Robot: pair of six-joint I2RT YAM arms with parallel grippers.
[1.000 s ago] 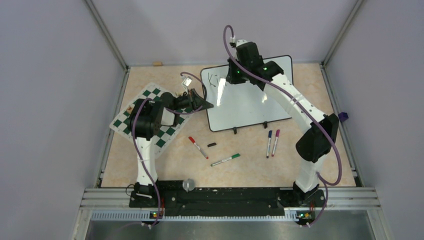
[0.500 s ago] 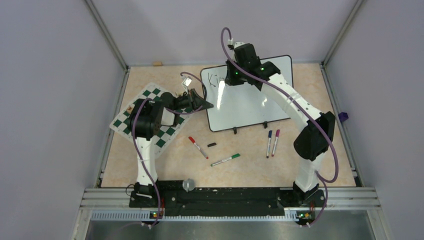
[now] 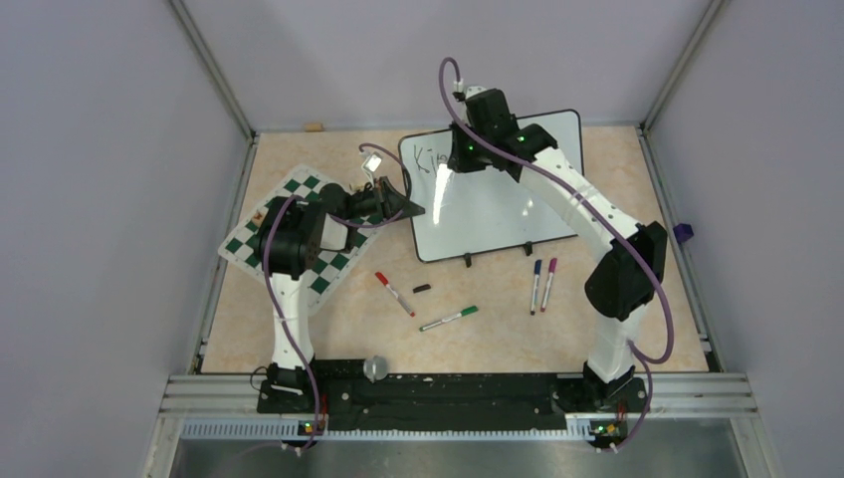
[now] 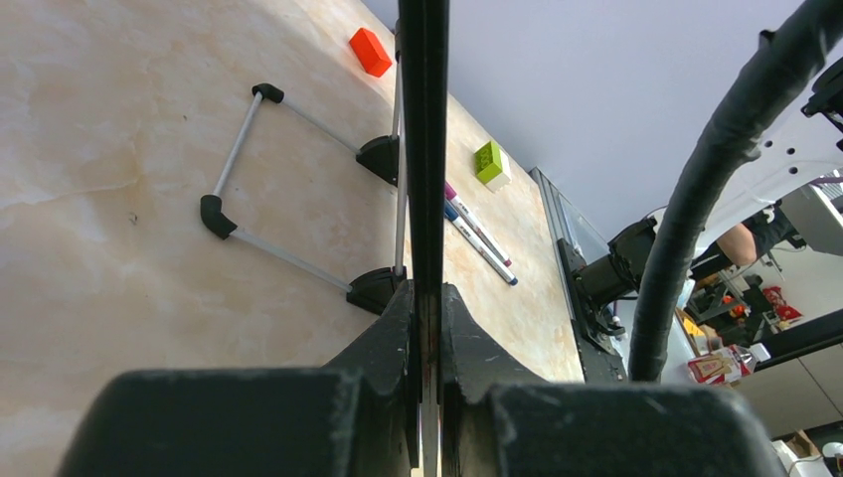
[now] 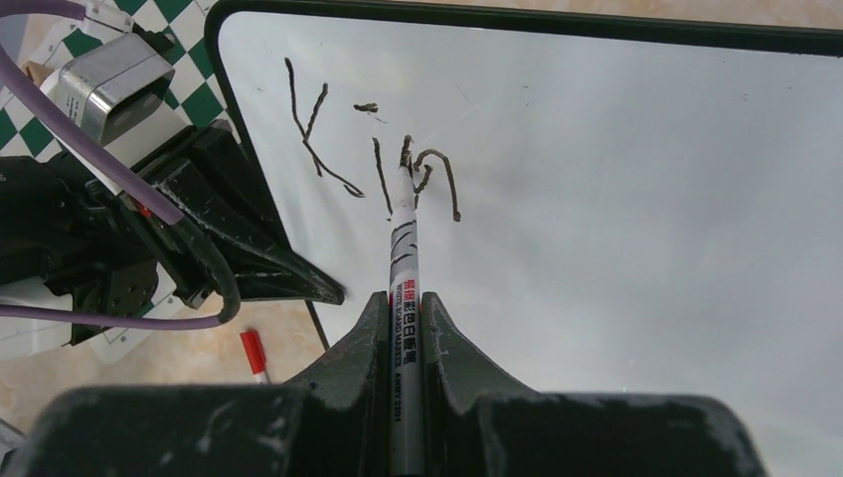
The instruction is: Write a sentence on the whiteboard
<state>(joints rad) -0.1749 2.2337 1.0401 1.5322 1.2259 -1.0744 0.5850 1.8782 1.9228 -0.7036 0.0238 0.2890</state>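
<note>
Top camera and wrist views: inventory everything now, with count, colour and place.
whiteboard: one, white with black frame, far centre
sentence: one fragment, black, "Kin", board's far-left corner
held marker: one, white barrel, tip at the writing
red marker, green marker, blue marker, pink marker: one each, nearer than the board
cap: one, black, beside the red marker
chess mat: one, green and white, left side
orange block, lime block: one each, right side
purple block: one, far right edge
left gripper: one, black, shut on the whiteboard's left edge
right gripper: one, black, shut on the held marker
</note>
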